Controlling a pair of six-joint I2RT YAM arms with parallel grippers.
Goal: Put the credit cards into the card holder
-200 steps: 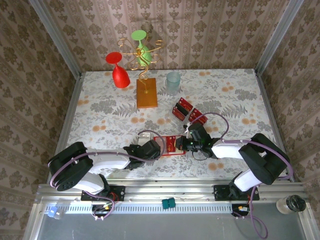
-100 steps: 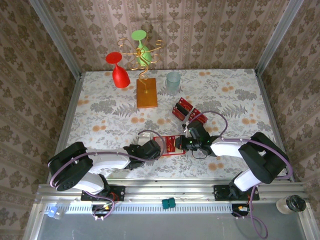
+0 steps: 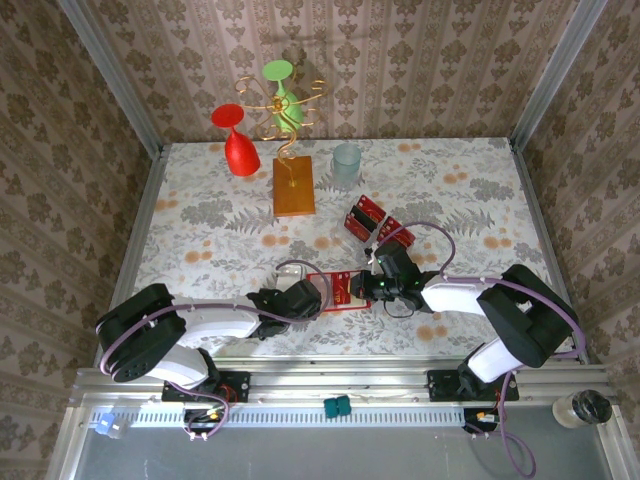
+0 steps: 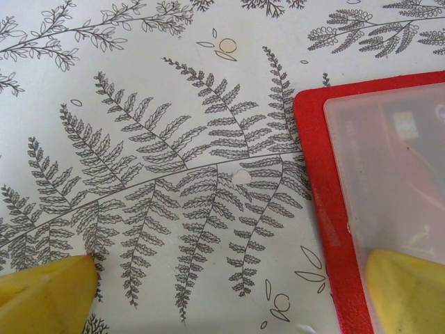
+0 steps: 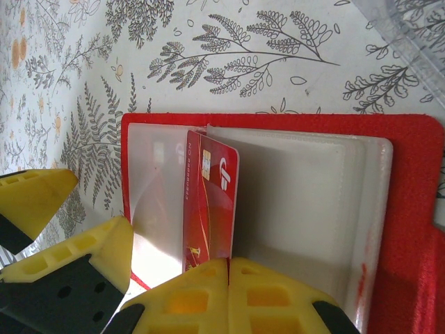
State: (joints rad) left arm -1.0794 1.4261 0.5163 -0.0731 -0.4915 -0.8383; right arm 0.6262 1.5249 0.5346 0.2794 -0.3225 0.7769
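Observation:
The card holder lies open on the table, red with pale clear pockets, and shows at the right of the left wrist view. My right gripper is shut on the bottom edge of one of the credit cards, which stands on edge in the left pocket's mouth. My left gripper is open, with one yellow finger resting on the holder's clear pocket and the other on the bare table. From above, both grippers meet at the holder. More red credit cards lie behind it.
A clear plastic tray holds the spare cards, just beyond the holder. At the back stand an orange wooden block with a gold wire stand, a red glass, a green glass and a clear cup.

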